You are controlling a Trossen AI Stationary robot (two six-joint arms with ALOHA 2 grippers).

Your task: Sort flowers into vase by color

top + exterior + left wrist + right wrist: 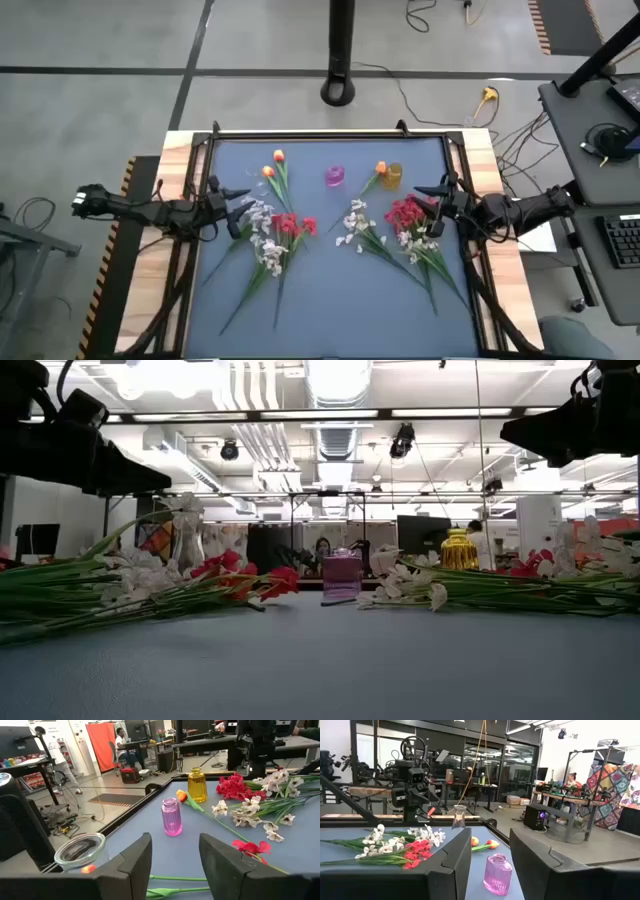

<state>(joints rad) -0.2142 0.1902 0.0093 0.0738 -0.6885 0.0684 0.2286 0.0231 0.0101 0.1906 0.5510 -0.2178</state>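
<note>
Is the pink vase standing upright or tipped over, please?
Upright: the pink vase stands on its base, neck up, apart from the flowers, empty.

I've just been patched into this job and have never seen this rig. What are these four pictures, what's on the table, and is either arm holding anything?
You are looking at two dark robot arms at a blue table, each ending in a two-finger tool. One picture looks straight down, one looks level across the tabletop, and two come from cameras on the wrists.

From above, the left tool sits by the left flower pile; the right tool sits by the right flower pile. Both piles mix red, white and orange blooms on green stems.

Three vases stand on the table: pink vase, yellow vase, and a clear vase by the left tool.

In each wrist view the fingers stand apart with nothing between them, so nothing is held.
</note>
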